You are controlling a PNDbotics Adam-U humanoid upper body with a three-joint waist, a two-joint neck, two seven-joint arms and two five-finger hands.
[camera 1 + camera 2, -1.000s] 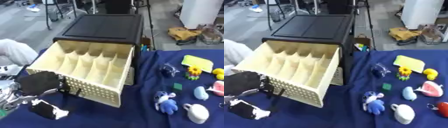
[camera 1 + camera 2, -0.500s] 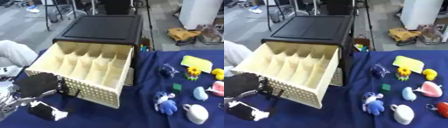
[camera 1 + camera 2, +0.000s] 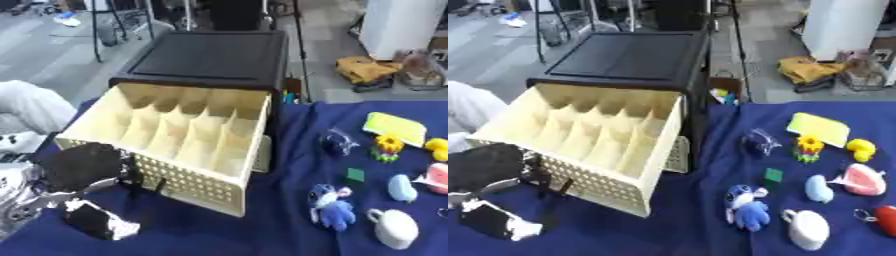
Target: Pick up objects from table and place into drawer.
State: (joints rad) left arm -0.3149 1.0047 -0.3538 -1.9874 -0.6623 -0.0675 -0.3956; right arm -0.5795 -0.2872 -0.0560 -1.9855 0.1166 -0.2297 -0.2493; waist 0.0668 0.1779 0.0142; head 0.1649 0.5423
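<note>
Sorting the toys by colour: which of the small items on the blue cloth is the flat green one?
The small green square, lying flat between the dark wrapped item and the blue plush toy. The others nearby are blue, yellow, pink or white.

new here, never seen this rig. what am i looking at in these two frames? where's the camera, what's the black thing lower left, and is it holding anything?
Both frames come from one stereo camera in a humanoid robot's head, looking down at its table: the same moment from its left and right eyes. The black and silver thing at lower left is the robot's left hand, beside the front corner of an open cream drawer with empty dividers, pulled from a black cabinet. I cannot tell whether the hand's fingers are closed, but they are not holding any loose object. The right hand is out of view. On the blue cloth to the right lie small items: a blue plush toy, a white cup-like thing, a yellow pad, a yellow duck, a green square.
</note>
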